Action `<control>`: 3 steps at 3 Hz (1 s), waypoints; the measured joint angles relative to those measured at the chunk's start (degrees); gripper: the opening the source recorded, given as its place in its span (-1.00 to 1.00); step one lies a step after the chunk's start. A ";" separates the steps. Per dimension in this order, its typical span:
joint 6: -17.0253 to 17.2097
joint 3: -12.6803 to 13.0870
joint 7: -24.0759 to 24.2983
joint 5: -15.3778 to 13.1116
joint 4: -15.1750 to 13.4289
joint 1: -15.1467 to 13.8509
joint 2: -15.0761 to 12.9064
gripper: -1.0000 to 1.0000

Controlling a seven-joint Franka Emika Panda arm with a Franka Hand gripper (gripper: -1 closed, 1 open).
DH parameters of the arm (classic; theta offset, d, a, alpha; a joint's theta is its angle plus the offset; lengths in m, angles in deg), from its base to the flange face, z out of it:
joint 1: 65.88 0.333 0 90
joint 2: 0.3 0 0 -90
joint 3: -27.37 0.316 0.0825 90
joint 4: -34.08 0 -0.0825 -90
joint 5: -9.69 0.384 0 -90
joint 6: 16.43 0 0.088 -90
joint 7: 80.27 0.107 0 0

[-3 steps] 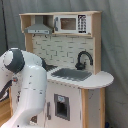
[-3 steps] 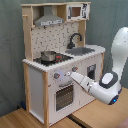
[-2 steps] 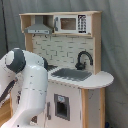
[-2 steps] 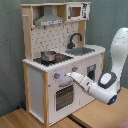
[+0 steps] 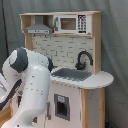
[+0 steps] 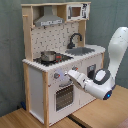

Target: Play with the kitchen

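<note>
The kitchen (image 6: 37,87) is a tall white and light-wood toy unit, seen in both exterior views. In the second exterior view it has a small pot (image 6: 48,55) on the hob, a silver sink (image 6: 82,50), a black faucet (image 6: 75,39), a hood (image 6: 49,21) and a microwave (image 6: 75,11). My gripper (image 6: 70,74) reaches in from the second exterior view's right. It sits at the front panel between two knobs (image 6: 56,76), just above the oven door (image 6: 62,95). In the first exterior view my white arm (image 5: 27,85) hides the hob side and the gripper.
A wooden floor (image 6: 95,117) runs in front of the kitchen. A grey curtain (image 6: 10,50) hangs behind it. In the first exterior view the faucet (image 5: 83,59), the sink (image 5: 72,75) and a lower cabinet door (image 5: 61,106) show to the arm's right.
The arm has shifted only slightly. The gripper stays at the knob panel above the oven door.
</note>
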 joint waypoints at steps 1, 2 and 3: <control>-2.12 0.24 4.77 -2.63 0.25 -0.36 -0.07 1.00; -2.63 0.31 10.51 -2.89 0.20 0.65 -0.51 1.00; -2.96 0.31 16.76 -3.49 0.33 1.78 -1.27 1.00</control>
